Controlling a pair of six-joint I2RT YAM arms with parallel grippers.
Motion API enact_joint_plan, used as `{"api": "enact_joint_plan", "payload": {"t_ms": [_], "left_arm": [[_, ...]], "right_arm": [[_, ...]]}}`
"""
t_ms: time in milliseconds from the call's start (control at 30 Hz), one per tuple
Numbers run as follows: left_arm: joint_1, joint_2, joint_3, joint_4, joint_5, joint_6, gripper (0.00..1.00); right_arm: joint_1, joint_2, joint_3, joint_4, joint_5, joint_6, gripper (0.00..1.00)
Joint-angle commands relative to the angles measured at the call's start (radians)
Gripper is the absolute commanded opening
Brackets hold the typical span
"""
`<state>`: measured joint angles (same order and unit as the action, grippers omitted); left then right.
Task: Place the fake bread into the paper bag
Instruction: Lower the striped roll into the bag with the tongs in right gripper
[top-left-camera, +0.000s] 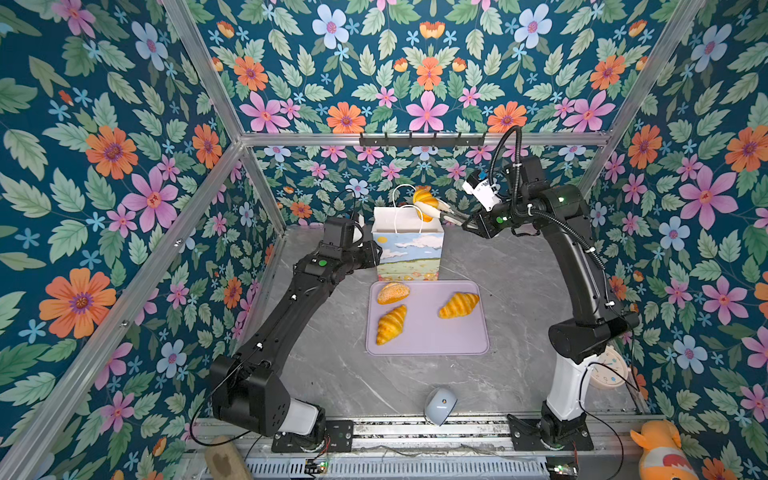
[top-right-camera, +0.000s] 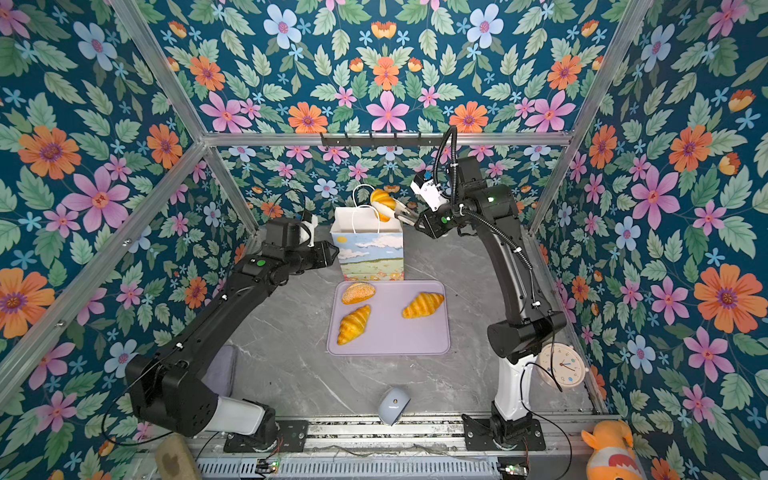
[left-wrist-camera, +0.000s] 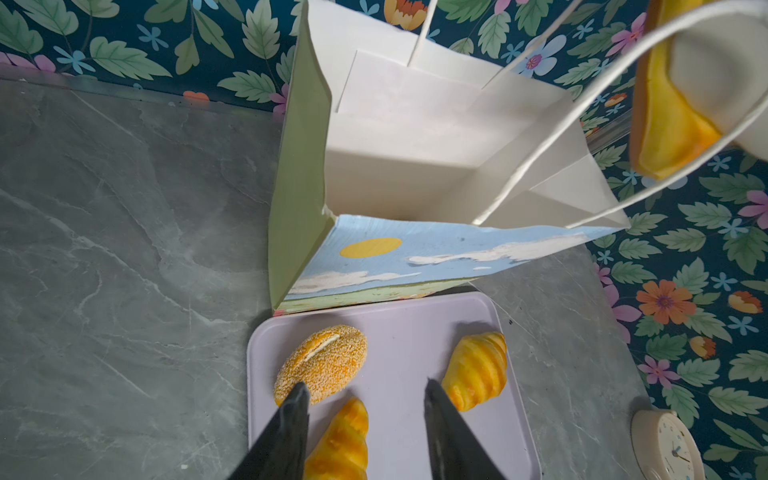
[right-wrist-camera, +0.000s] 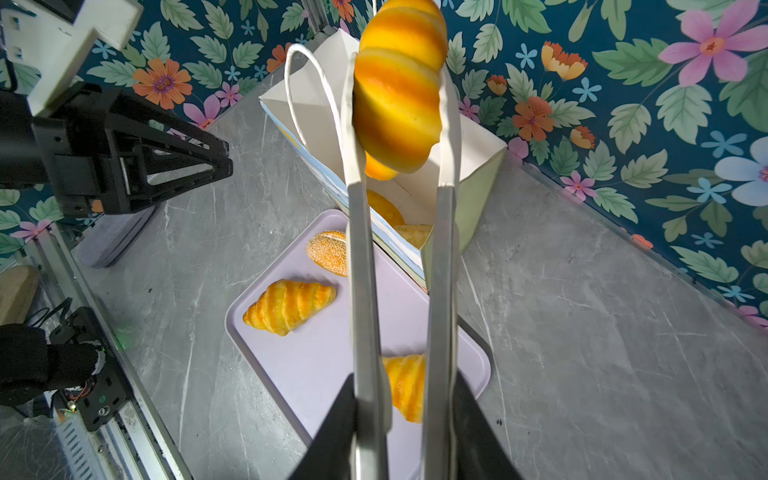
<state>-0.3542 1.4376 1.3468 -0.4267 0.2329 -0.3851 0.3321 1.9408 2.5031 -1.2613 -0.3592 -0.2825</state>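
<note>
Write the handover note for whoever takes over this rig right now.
Left gripper: open, empty, beside the paper bag.
Right gripper: shut on tongs that pinch a ridged roll over the bag's opening.
Done: two pieces show inside the bag.
To do: release the roll into the bag, then bag the seeded bun and two croissants lying on the lilac tray.
</note>
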Motion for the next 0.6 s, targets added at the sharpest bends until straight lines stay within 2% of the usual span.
{"api": "enact_joint_plan", "payload": {"t_ms": [0,567], "left_arm": [[0.000,0.003,0.010,-0.011,-0.004,0.009,0.47],[0.000,0.001,0.015,-0.021,-0.007,0.009,0.47]], "right_arm": [[0.001,0.003,0.005,0.017,-0.028,-0.036,0.32],[0.001,0.056,0.008,0.038,-0.069,-0.058,0.32]]}}
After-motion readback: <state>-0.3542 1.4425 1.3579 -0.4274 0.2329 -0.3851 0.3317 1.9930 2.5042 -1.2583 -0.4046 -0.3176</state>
